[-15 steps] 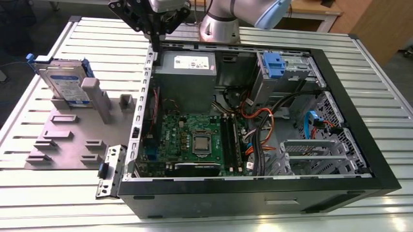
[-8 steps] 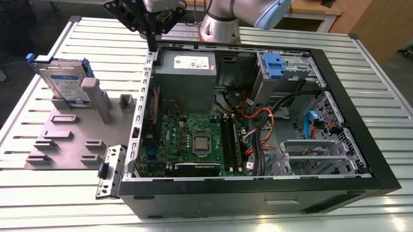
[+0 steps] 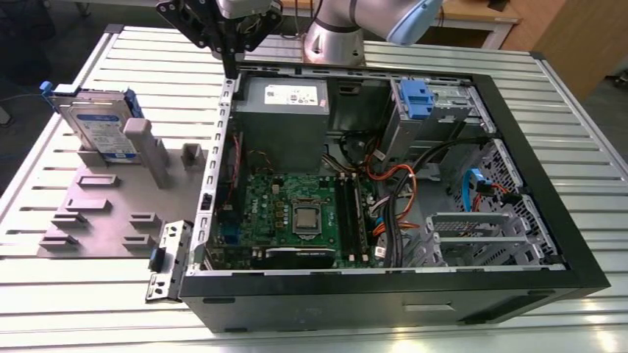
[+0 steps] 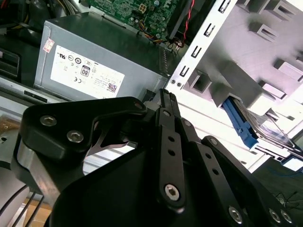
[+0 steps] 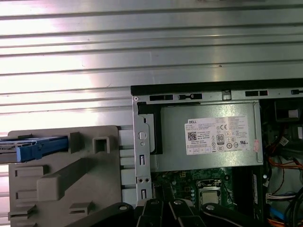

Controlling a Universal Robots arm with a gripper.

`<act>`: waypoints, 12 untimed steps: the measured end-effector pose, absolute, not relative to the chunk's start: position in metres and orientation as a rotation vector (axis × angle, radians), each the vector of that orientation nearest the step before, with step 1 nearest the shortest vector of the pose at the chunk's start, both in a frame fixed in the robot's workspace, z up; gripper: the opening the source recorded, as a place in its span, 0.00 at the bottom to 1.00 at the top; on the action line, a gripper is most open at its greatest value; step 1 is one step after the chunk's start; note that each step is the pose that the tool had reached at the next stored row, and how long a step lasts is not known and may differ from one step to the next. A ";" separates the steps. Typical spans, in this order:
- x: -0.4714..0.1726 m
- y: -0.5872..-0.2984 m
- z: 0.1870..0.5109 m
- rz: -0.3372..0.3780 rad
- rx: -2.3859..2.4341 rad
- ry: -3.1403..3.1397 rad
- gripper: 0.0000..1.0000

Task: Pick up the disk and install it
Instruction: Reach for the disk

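**Exterior view.** Gripper (image 3: 231, 71) hung over the back rim of the open computer case (image 3: 393, 301), clenched on nothing. The disk (image 3: 98, 121) stood on edge in a slot of the grey fixture (image 3: 98, 213) at the exterior view's left, well apart from the gripper. The case held a power supply (image 3: 279, 110), a motherboard (image 3: 294, 213), loose cables (image 3: 393, 184) and a drive cage (image 3: 451, 110) carrying a blue clip (image 3: 416, 99).

**Second wrist view.** Fingertips (image 4: 166, 97) met with nothing between them. The disk (image 4: 272, 135) sat in the fixture, beyond the case wall.

**First wrist view.** The disk (image 5: 35, 150) showed edge-on in the fixture, beside the case.

**Risks, as judged.**
- The gripper sat close to the case rim, so a low sweep toward the fixture could strike metal.
- The disk stood upright, so an off-centre grasp might tip it or jam it in its slot.
- The cables lay near the cage and could snag a carried disk.
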State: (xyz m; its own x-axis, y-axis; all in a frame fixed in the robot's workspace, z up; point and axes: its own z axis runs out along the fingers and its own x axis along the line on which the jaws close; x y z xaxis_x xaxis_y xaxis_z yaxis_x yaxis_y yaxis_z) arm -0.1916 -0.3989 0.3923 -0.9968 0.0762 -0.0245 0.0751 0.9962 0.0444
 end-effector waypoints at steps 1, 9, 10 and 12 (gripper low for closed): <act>-0.192 -0.399 0.392 0.068 0.118 3.112 0.11; -0.198 -0.399 0.392 0.068 0.118 3.112 0.11; -0.199 -0.399 0.392 0.068 0.118 3.113 0.11; -0.202 -0.399 0.392 0.068 0.118 3.112 0.11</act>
State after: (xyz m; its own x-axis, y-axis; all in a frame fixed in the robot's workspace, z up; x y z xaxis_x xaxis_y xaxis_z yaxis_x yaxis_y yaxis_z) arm -0.2020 -0.3989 0.3923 -0.9968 0.0762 -0.0245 0.0751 0.9962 0.0444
